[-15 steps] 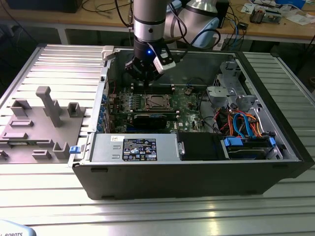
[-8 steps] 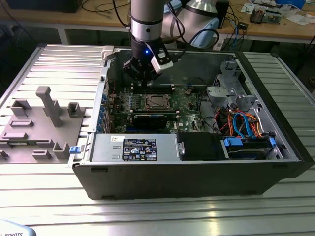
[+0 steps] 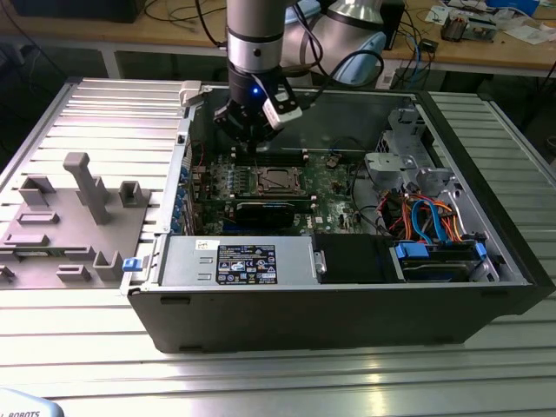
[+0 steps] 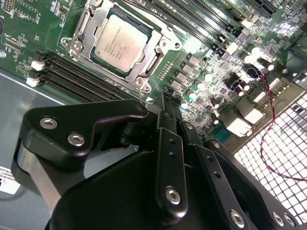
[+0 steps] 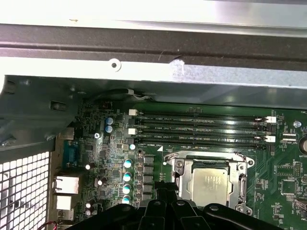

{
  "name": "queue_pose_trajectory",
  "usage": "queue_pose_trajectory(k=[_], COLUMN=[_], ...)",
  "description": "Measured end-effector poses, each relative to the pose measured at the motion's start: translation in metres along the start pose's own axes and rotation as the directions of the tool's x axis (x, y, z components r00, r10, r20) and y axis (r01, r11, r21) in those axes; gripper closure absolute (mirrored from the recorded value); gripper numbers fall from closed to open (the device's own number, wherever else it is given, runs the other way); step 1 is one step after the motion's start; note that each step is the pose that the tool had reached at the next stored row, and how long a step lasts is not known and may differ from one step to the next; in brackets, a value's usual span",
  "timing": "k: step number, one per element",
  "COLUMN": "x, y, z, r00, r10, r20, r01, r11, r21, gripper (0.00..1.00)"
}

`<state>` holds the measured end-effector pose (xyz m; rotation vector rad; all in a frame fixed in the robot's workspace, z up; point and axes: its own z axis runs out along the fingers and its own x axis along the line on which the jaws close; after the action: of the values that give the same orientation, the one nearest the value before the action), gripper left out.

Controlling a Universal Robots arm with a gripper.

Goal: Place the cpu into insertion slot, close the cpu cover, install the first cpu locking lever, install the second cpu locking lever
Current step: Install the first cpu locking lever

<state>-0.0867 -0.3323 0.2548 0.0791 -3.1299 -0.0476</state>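
Observation:
The cpu [image 4: 122, 43] lies flat in the insertion slot [image 4: 165, 45] on the green board, its dull silver top showing; it also shows in the first wrist view [image 5: 211, 184]. The cpu cover [image 4: 84, 36] is down around it, framing the chip [image 5: 178, 179]. In the exterior view the socket [image 3: 276, 180] sits mid-board. My gripper [image 3: 252, 143] hangs above the board, just beside the socket toward the exterior view's left and back. Its black fingers [image 4: 165, 117] are shut together with nothing between them. A thin lever wire [image 4: 139, 96] pokes up near the fingertips; how the levers sit I cannot tell.
Long black memory slots [image 5: 201, 129] run beside the socket. The case wall [image 5: 153, 72] stands close behind the board. A drive cage and cable bundle [image 3: 426, 213] fill the exterior view's right, a power supply [image 3: 243, 261] the front. A grey fixture [image 3: 78, 217] lies outside the case.

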Motion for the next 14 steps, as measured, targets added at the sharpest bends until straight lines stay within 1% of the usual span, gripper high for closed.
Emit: queue_pose_trajectory(k=[7, 11, 14], x=[0.0024, 0.0070, 0.0091], y=[0.0009, 0.0013, 0.0020], z=[0.0001, 0.0000, -0.0009], r00=[1.0000, 1.0000, 1.0000], r10=[0.000, 0.000, 0.000], r20=[0.0000, 0.0001, 0.0002], r01=[0.000, 0.000, 0.000], r11=[1.0000, 1.0000, 1.0000], r21=[0.0000, 0.0000, 0.0001], gripper=[0.89, 0.89, 0.89])
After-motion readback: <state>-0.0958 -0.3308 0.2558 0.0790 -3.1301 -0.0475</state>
